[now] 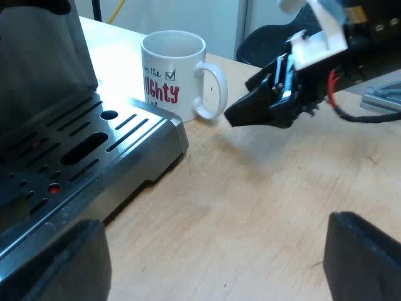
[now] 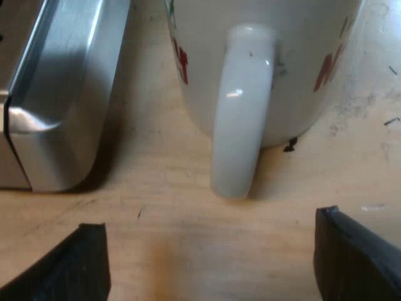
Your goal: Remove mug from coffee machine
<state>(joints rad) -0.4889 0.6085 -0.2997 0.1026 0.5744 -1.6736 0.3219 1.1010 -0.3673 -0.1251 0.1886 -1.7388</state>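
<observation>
the mug stands on the table just beside the drip tray. my right gripper gapes wide at its handle, and my left gripper is wide too. i'd back straight off, brushing nothing.

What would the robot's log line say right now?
mug: on wooden table, beside drip tray | right gripper: open, at mug handle, not touching | left gripper: open, empty
</observation>
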